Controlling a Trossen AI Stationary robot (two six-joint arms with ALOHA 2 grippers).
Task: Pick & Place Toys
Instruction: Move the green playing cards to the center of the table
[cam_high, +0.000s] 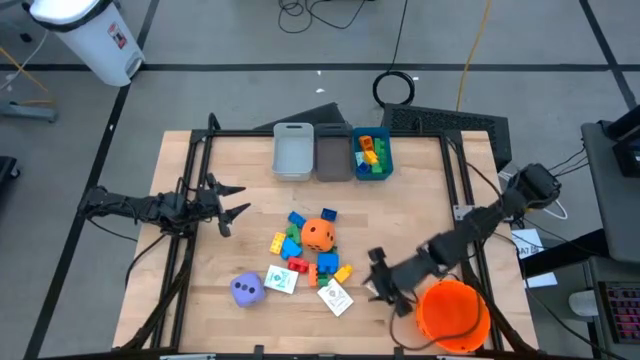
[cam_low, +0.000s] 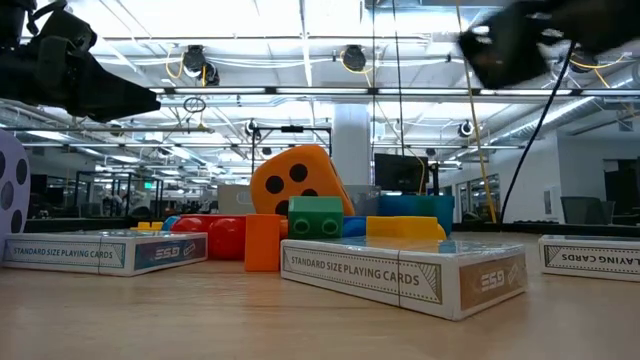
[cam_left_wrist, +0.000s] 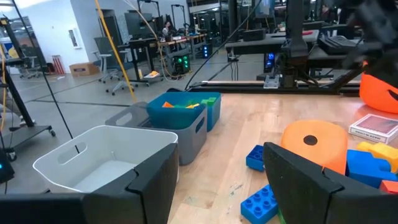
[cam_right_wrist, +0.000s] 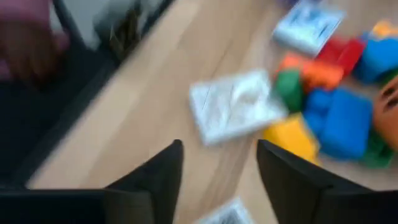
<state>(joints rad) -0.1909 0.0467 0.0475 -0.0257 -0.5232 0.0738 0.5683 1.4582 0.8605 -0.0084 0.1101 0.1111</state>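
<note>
A heap of small plastic blocks (cam_high: 305, 250) lies mid-table around an orange soft die (cam_high: 318, 234). A purple soft die (cam_high: 247, 289) rests on the table at the near left. Two white card boxes (cam_high: 335, 297) (cam_high: 280, 279) lie flat by the heap. My left gripper (cam_high: 232, 203) is open and empty, left of the heap. My right gripper (cam_high: 379, 276) is open and empty, right of the heap, its fingers toward the card box (cam_right_wrist: 239, 112).
Three bins stand at the far edge: a light grey one (cam_high: 293, 150), a darker grey one (cam_high: 332, 153), and a blue one (cam_high: 371, 155) holding blocks. A big orange bucket (cam_high: 453, 313) sits at the near right, close under my right arm. Bare wood lies between the heap and the bins.
</note>
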